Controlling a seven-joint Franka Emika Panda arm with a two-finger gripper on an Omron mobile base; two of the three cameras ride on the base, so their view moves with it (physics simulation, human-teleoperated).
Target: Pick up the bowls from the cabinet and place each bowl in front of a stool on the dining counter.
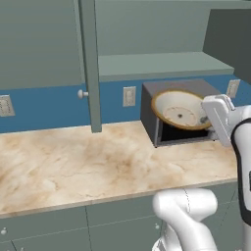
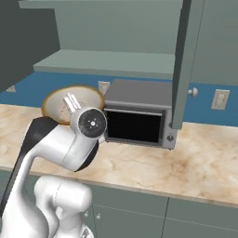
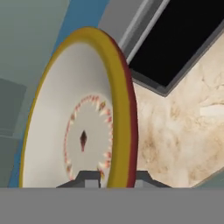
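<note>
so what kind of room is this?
A rendered kitchen, most likely: a marble worktop over grey-green cabinet fronts, an open wall cabinet above, and a dark microwave against the blue wall. The gripper grips a cream bowl by its rim.

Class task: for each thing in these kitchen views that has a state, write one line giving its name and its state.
Cream bowl: held off the worktop, tilted, rim between the fingers.
End effector: shut on the bowl's rim.
Cabinet door: open.
Cabinet shelf: bare.
Microwave: closed.

Dark grey microwave [image 2: 137, 118] on marble worktop [image 1: 73, 162], blue backsplash [image 1: 44, 103], outlets [image 1: 129, 96]
</note>
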